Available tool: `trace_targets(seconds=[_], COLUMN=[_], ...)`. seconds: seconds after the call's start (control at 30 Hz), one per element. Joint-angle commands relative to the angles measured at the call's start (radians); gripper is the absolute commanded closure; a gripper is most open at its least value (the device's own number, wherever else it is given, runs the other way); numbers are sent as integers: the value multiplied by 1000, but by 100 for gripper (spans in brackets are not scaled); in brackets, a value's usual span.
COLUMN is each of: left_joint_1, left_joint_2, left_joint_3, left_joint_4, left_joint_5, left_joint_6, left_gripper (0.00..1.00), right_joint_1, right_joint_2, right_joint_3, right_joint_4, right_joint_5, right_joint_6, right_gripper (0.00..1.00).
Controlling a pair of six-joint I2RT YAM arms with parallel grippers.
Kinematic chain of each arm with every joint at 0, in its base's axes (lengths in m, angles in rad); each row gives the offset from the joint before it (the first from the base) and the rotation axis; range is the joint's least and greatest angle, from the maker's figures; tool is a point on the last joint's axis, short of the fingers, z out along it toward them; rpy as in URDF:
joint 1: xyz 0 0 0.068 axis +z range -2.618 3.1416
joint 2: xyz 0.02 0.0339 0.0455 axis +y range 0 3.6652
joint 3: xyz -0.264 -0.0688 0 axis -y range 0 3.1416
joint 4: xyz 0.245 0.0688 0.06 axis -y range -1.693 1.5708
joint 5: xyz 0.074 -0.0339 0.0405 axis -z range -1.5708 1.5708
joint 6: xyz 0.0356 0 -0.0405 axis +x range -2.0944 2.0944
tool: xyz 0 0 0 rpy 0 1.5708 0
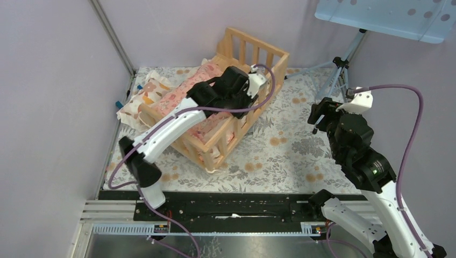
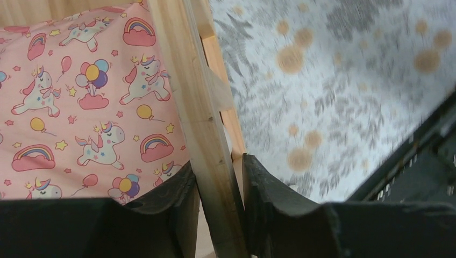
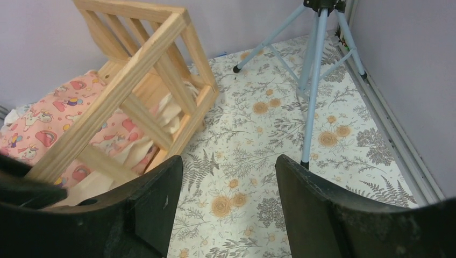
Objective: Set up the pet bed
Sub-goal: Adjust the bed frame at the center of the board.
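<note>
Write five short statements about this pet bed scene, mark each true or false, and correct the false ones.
1. The left gripper is clamped on a wooden rail of the pet bed. True.
2. The right gripper holds the pink cushion. False: it is open and empty, off to the right of the bed.
3. The pink cushion lies inside the pet bed. True.
4. The table top is bare wood. False: a floral cloth covers it.
5. A tripod stands at the back right, apart from the bed. True.
</note>
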Motion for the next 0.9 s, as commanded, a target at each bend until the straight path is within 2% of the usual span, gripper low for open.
trace_targets(seconds=[0.0,0.3,0.37,0.43,0.5,0.6,0.63,0.67,0.7,0.77,0.87], left_joint_1=[-45,-49,-48,-47,-48,-47,-47,-47,-48,-51,-52], left_joint_2=[-230,-409,-426,-436,-451,-487,-507,-535,-577,-648,-744], left_joint_3=[-157,-385,-421,-450,-482,-514,-525,-544,-567,-630,-690], left_joint_4=[-27,-26,-32,-12,25,60,88,125,162,259,400], left_joint_5=[348,542,529,443,356,321,332,343,348,333,257], left_joint_6=[344,653,705,703,661,598,580,545,524,460,306], left_gripper=[100,100,100,99,85,51,34,22,13,2,1], right_joint_1=[2,2,3,2,2,-3,-7,-11,-21,-60,-157], right_joint_2=[5,49,79,121,183,328,380,433,483,579,731], right_joint_3=[-27,-16,12,56,117,288,347,406,460,565,698], right_joint_4=[66,66,46,25,0,-45,-65,-77,-84,-107,-141], right_joint_5=[-35,-12,-9,-20,-51,-87,-130,-161,-186,-255,-374], right_joint_6=[-26,-81,-95,-112,-147,-205,-222,-235,-244,-246,-240], right_gripper=[29,26,24,24,24,23,22,20,19,19,17])
